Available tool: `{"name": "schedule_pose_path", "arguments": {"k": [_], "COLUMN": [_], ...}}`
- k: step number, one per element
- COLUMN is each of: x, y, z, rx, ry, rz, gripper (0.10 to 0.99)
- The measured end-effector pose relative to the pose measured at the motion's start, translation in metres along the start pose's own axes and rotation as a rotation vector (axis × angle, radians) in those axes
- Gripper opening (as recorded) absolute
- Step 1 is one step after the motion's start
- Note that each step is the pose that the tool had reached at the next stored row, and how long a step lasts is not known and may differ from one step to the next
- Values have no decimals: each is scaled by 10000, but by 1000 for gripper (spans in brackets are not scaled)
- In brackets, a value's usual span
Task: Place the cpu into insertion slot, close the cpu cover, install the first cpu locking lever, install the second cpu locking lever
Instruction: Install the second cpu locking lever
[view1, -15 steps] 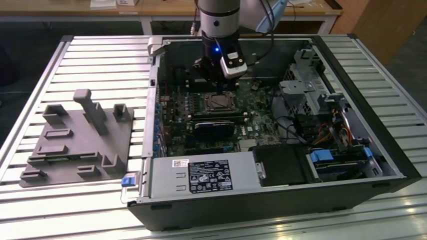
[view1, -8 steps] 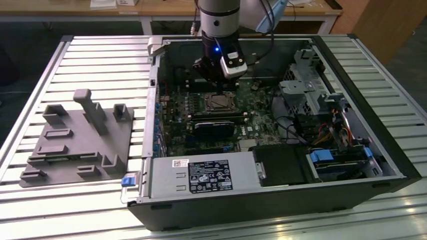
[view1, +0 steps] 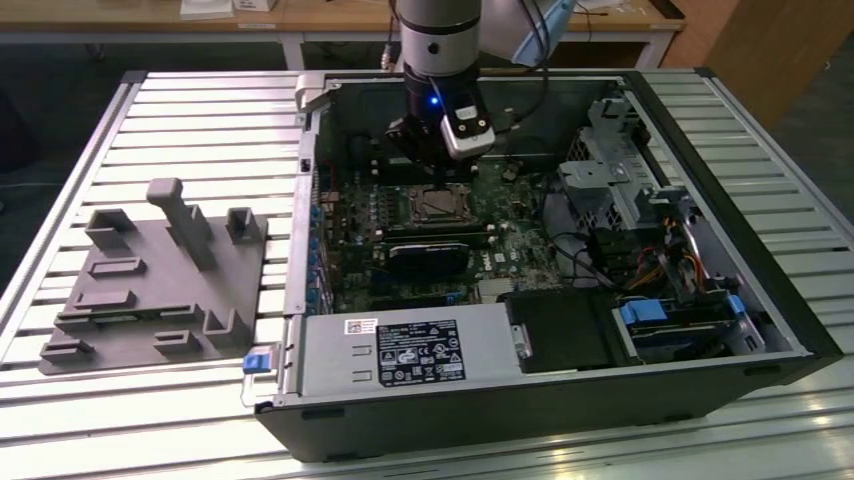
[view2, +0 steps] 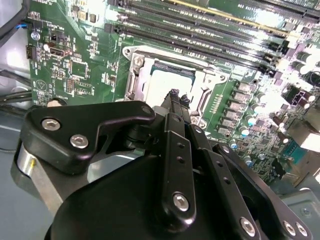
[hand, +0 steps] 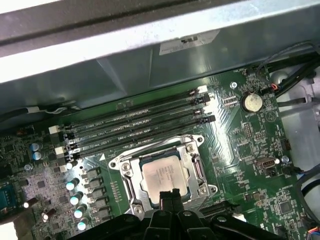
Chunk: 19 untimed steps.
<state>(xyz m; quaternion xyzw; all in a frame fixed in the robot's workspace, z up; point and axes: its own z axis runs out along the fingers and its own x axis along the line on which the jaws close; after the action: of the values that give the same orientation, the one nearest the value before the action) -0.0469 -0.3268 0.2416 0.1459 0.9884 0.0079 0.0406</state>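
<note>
The cpu (hand: 162, 174), a small silvery square chip, sits in the socket on the green motherboard (hand: 250, 145). The cpu cover (hand: 194, 165), a thin grey metal frame, lies flat around it with the chip showing through its window. My gripper (hand: 170, 196) hangs just above the socket's edge, its two black fingertips pressed together with nothing between them. In the second wrist view the gripper (view2: 176, 95) points down at the cpu (view2: 167, 80) and hides part of the cover (view2: 144, 75). In the exterior view the gripper (view1: 434, 168) hovers over the socket (view1: 434, 205) inside the open computer case.
Several black memory slots (hand: 135, 124) run beside the socket. A black block (view1: 430, 255) sits on the board toward the power supply (view1: 400, 355). Drive cages and cables (view1: 627, 200) crowd the exterior view's right. A grey fixture plate (view1: 147, 280) lies outside the case on the slatted table.
</note>
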Motion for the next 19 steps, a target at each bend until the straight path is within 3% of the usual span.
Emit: {"name": "schedule_pose_path", "arguments": {"k": [19], "x": [-84], "y": [-311], "z": [20], "rx": [-7], "ry": [2], "rz": [-22], "gripper": [106]}}
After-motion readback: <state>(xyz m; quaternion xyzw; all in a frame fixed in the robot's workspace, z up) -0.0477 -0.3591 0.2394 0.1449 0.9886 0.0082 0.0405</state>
